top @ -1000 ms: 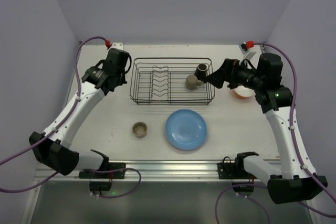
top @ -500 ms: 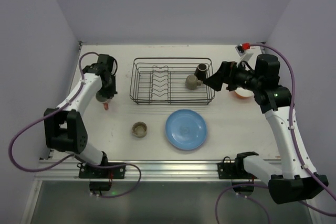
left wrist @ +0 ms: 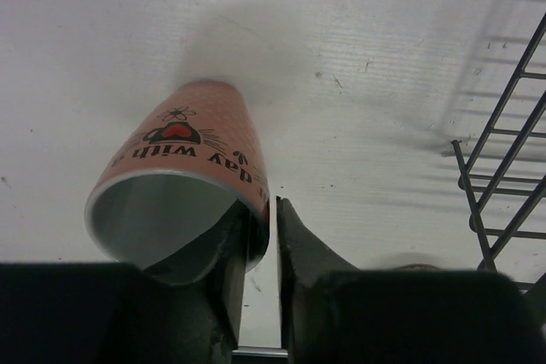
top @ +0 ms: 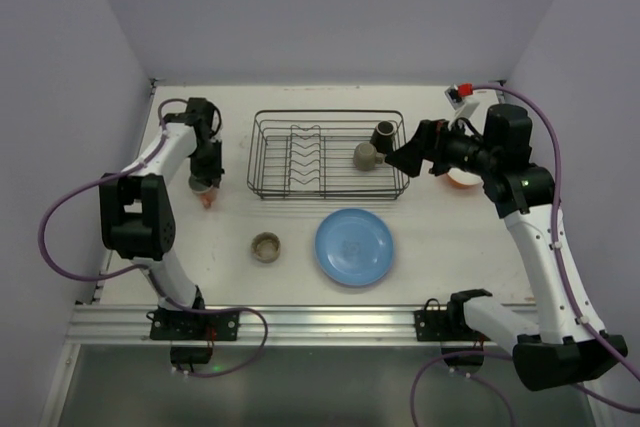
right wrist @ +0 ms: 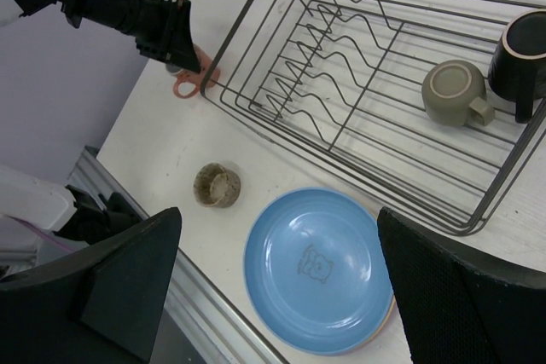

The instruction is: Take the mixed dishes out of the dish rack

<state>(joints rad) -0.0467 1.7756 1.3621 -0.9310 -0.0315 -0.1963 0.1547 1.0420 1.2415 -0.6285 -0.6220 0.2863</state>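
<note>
Our left gripper (left wrist: 271,210) is opening to let go of the rim of the pink cup (left wrist: 183,168), one finger inside the mouth and one outside against the printed wall. The cup is tilted, its white inside facing the wrist camera and its base pointing down at the table (top: 440,237); we cannot tell from this close view whether the base touches the surface. From above, the cup sits outside the rack (top: 275,162), just beside its left end near the front corner. Our right gripper (top: 395,160) has its jaws wide apart and holds nothing; it hangs at the right end of the rack, above the two cups inside. There the grey cup (top: 365,155) stands upside down with its handle toward the right wall, and the dark cup (top: 385,134) stands just behind it in the far right corner. The divider prongs in the middle of the rack carry no plates. In front of the rack, the blue plate (top: 354,246) lies flat on the table, seemingly on top of another plate whose pale edge peeks out in the right wrist view. The beige cup (top: 266,246) stands upright to the left of it, apart from the plate. The bowl (top: 462,179) shows partly behind our right arm, to the right of the rack.
</note>
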